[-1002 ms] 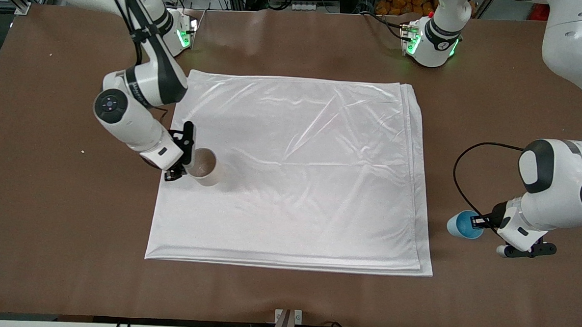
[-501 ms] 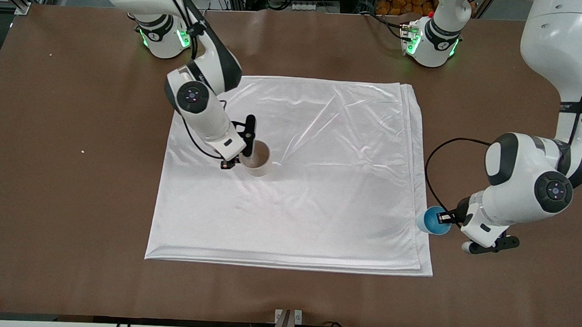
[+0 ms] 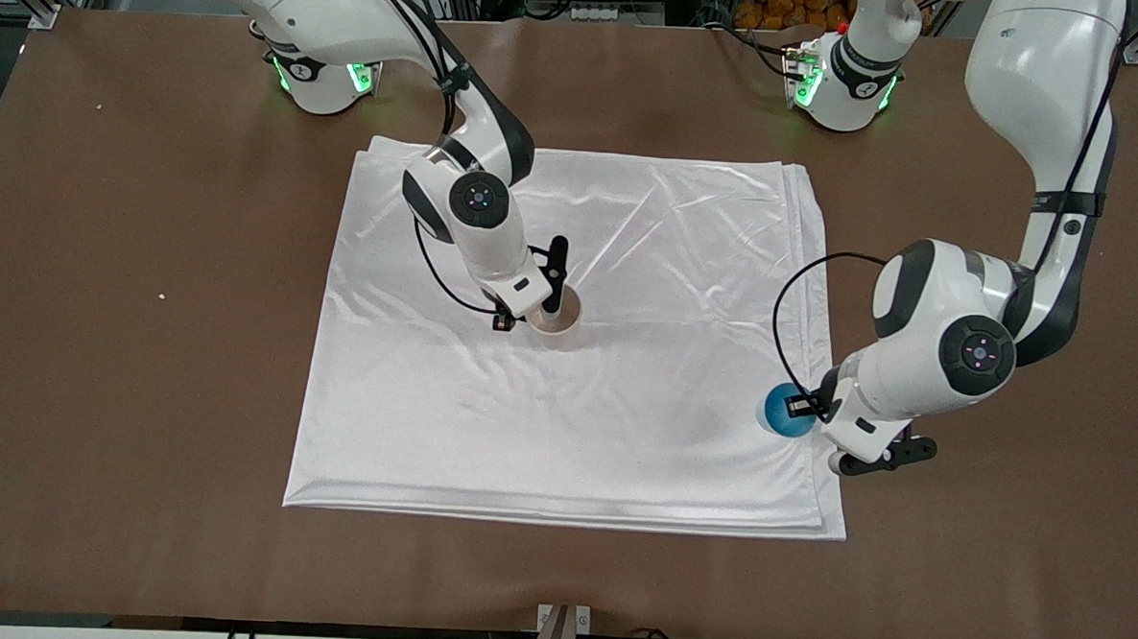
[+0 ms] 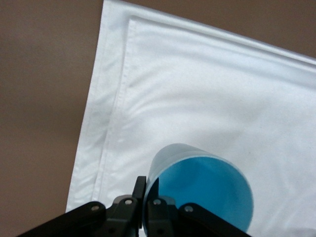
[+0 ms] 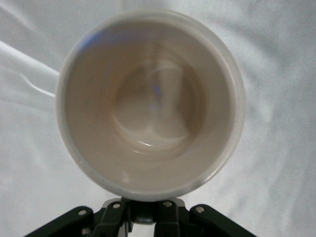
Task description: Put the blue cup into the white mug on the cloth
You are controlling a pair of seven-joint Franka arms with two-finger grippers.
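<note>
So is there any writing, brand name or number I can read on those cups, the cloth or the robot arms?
None can be read.
The blue cup, the white mug and the cloth carry no print.
A dark band on the left arm has a small mark, too small to read.
Stickers on the arm bases are too small to read.

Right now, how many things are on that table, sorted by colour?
White: 2, the cloth and the white mug held by the right gripper over the cloth.
Blue: 1, the blue cup held by the left gripper over the cloth's edge.
Total: 3.
</note>
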